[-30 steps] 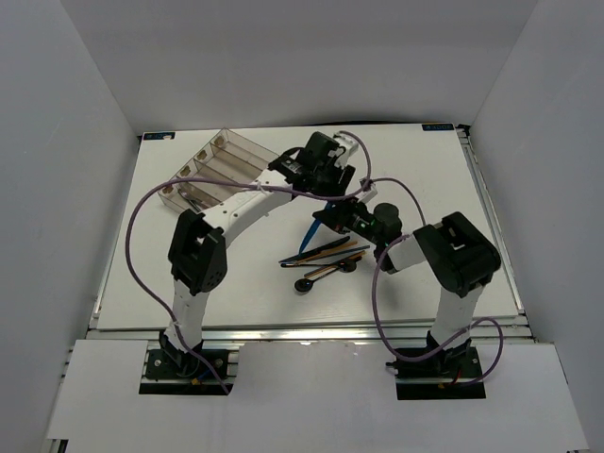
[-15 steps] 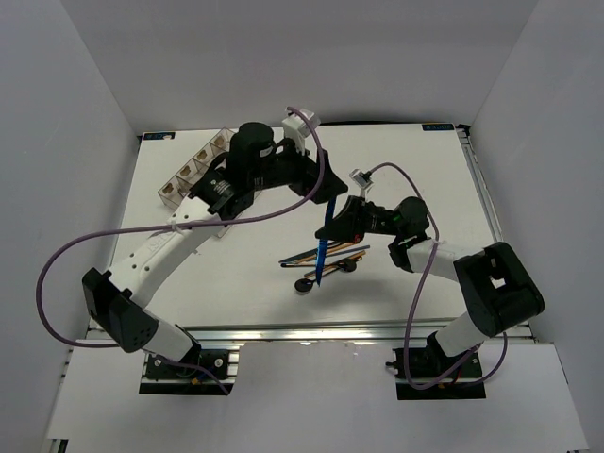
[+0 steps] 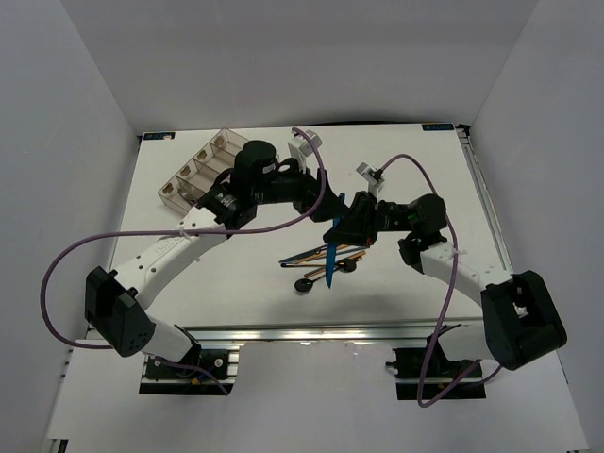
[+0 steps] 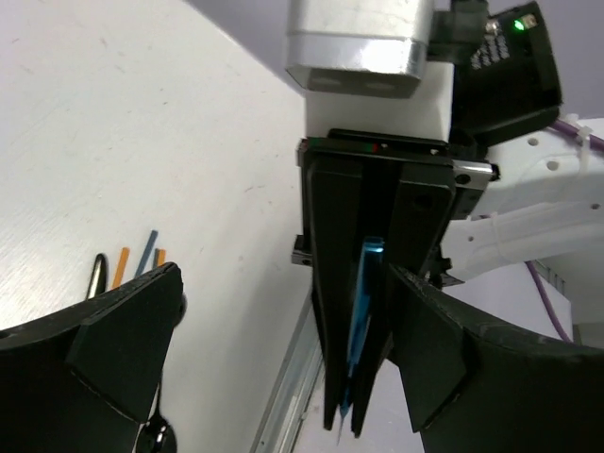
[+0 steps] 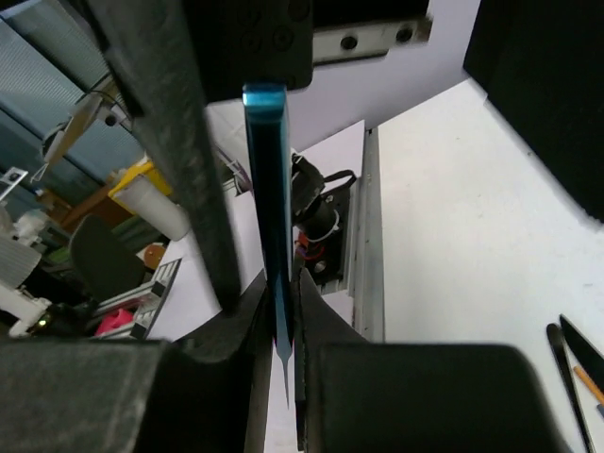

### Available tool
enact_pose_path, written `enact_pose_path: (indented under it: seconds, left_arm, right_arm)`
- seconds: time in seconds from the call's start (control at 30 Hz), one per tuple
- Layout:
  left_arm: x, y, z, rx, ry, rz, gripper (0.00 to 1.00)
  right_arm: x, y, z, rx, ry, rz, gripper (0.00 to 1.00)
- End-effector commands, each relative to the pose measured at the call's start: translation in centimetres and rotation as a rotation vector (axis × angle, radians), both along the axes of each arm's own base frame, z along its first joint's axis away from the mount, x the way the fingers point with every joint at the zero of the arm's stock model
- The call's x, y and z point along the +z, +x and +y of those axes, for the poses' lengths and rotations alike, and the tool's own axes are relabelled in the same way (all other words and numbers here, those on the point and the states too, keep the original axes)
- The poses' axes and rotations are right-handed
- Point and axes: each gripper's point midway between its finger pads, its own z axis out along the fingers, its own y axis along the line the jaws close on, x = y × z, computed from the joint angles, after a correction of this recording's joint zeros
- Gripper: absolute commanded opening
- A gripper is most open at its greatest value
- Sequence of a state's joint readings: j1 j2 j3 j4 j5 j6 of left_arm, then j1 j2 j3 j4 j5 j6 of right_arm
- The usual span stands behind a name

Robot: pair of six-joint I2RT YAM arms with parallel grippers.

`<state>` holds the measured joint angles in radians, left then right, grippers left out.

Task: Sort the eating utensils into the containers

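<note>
My right gripper (image 3: 343, 232) is shut on a blue utensil (image 3: 331, 266), which is held about level above the table, blade toward the near edge. In the right wrist view the gripper (image 5: 281, 316) pinches this thin blue piece (image 5: 267, 189) edge-on; knife or fork, I cannot tell. My left gripper (image 3: 321, 193) is open, and in the left wrist view (image 4: 283, 278) its jaws stand wide on either side of the right gripper's shut fingers (image 4: 335, 311) and the blue piece (image 4: 363, 302), without touching. The clear compartment tray (image 3: 203, 168) stands at the far left.
A pile of chopsticks and black spoons (image 3: 321, 257) lies mid-table under the blue piece, with one spoon (image 3: 304, 286) nearest. Chopstick tips (image 4: 121, 267) and a spoon (image 4: 156, 436) show in the left wrist view. The table's near metal rail (image 3: 311, 328) is close.
The right gripper lifted the blue utensil off the pile and carried it slightly nearer. The left arm swung out and brought its open gripper beside the right gripper.
</note>
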<state>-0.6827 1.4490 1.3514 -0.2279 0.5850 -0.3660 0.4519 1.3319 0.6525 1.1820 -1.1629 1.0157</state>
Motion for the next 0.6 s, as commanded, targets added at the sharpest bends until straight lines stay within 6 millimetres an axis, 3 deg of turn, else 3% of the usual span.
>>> enact_pose_path:
  seconds: [0.0,0.03,0.1,0.2,0.27,0.3,0.4,0.43,0.47,0.53,0.57]
  left_arm:
    - [3.3,-1.7,-0.5,-0.076,-0.145,-0.030,0.96]
    - [3.6,-2.2,-0.6,-0.085,-0.176,0.009,0.93]
    - [4.8,-2.8,-1.0,-0.130,-0.243,-0.012,0.76]
    - [5.4,-3.3,-0.9,-0.144,-0.274,0.000,0.38]
    - [5.1,-3.4,-0.8,-0.145,-0.260,0.003,0.21]
    - [5.0,-3.4,-0.7,-0.138,-0.251,0.002,0.00]
    - [4.6,-2.5,-0.2,-0.080,-0.201,-0.016,0.00]
    - [5.3,-1.8,0.1,-0.052,-0.199,-0.050,0.00]
    - [4.2,-0.8,0.6,0.019,-0.155,-0.020,0.00]
    - [4.7,1.4,2.0,0.116,-0.141,-0.018,0.00]
    - [4.0,2.7,2.9,0.184,-0.115,0.017,0.00]
  right_arm:
    - [1.7,0.9,0.4,-0.013,0.011,-0.120,0.00]
    - [1.7,1.0,0.5,-0.013,0.007,-0.116,0.00]
    - [1.9,1.5,0.6,-0.024,0.003,-0.115,0.00]
    - [2.0,1.8,0.8,-0.027,0.004,-0.114,0.00]
    - [2.2,2.0,0.9,-0.033,0.012,-0.113,0.00]
    - [2.5,2.1,0.9,-0.034,0.015,-0.117,0.00]
    - [2.3,2.3,1.0,-0.031,0.012,-0.105,0.00]
    - [2.1,2.4,1.0,-0.034,0.009,-0.097,0.00]
    - [2.0,2.5,1.0,-0.038,0.007,-0.085,0.00]
    - [1.4,2.9,0.5,-0.064,0.005,-0.059,0.41]
    - [1.2,3.1,0.1,-0.077,0.004,-0.030,0.81]
